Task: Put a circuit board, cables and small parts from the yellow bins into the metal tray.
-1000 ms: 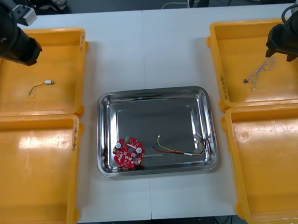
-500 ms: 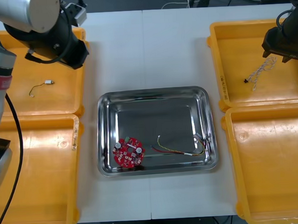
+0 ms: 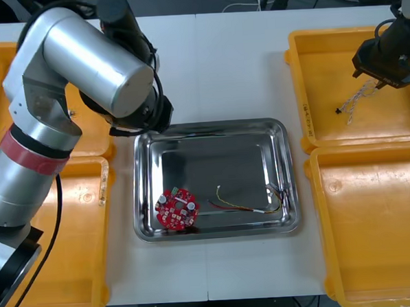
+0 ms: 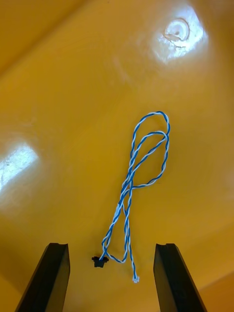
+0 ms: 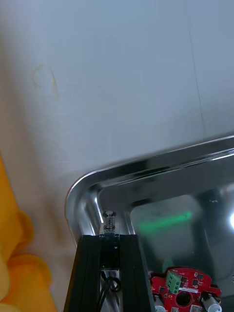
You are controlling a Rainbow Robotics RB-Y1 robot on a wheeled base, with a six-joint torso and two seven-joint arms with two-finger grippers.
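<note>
While the metal tray [image 3: 210,125] lies partly loaded, both arms hang near it.
Tray's near left corner: round red circuit board [image 3: 177,209]; red and yellow cable [image 3: 245,205] toward its near right corner. Over the far left corner, left gripper [image 5: 108,237] clenched on a black cable [image 5: 109,282], metal end protruding. Right of the tray, farther off, right gripper [image 4: 112,246] spread wide over the twisted blue and white cable [image 4: 141,185] in a yellow bin [image 3: 324,71].

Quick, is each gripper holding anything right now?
Left gripper: closed on a small metal part over the metal tray.
Right gripper: open above the blue and white cable.
</note>
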